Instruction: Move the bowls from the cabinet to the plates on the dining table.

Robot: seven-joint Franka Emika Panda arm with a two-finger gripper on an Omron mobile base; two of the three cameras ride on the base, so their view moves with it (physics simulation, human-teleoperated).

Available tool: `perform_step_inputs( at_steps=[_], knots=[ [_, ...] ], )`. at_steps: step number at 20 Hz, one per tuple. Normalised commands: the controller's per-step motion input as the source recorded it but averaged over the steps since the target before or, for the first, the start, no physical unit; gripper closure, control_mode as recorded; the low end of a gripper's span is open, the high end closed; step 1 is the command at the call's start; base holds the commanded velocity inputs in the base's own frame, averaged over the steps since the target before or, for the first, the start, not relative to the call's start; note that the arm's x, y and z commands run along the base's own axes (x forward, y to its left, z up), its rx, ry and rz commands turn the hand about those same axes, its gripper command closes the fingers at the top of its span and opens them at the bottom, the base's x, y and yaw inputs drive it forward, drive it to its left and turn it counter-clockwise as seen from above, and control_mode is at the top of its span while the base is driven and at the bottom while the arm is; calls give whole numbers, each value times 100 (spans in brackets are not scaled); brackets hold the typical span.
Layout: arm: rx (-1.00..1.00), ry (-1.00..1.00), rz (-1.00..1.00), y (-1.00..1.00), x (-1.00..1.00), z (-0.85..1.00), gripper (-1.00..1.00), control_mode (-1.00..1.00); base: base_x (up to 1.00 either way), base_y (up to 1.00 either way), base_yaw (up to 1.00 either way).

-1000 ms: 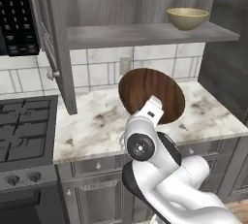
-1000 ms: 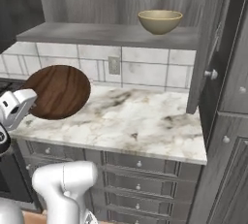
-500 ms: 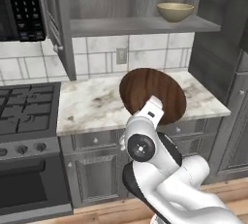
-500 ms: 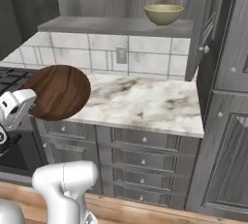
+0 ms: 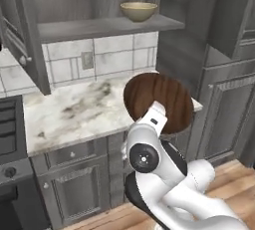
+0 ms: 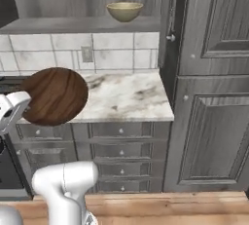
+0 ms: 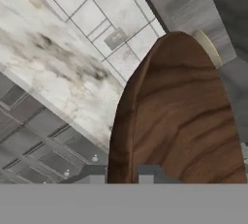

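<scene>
From the left base view, the gripper (image 5: 160, 113) is clamped on the lower edge of the dark wooden bowl (image 5: 158, 102), which stands on edge right above the gripper, its round face turned toward the camera, hanging over the front corner of the marble bench (image 5: 69, 112). The tan bowl (image 5: 139, 11) sits well above and a little to the left of the gripper, on the shelf (image 5: 104, 26) of the open cabinet (image 5: 30, 35). From the right base view the wooden bowl (image 6: 54, 96) rises up and to the right of the white hand, held clear in front of the bench (image 6: 127, 101), while the tan bowl (image 6: 125, 11) rests upright on the shelf (image 6: 78, 24), well beyond and higher. In the hand view the gripper (image 7: 122, 173) pinches the rim of the wooden bowl (image 7: 179, 121), whose disc runs straight away from the fingertips; the tan bowl (image 7: 208, 47) peeks past its far edge. No plates or dining table appear ahead of the gripper, so I judge the next move depends on turning away from this wall toward wherever they stand.
</scene>
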Motion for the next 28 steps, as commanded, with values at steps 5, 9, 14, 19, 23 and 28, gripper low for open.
perform_step_inputs(
  at_steps=[5,9,14,19,23,28],
  knots=[
    [0,0,0,0,0,0,100,100,-29,0,-78],
    [0,0,0,0,0,0,100,100,-30,0,-83],
    [0,0,0,0,0,0,100,100,-34,0,-80],
    [0,0,0,0,0,0,100,100,-30,0,-79],
    [0,0,0,0,0,0,100,100,-37,0,-78],
    [0,0,0,0,0,0,100,100,-50,0,-73]
  ],
)
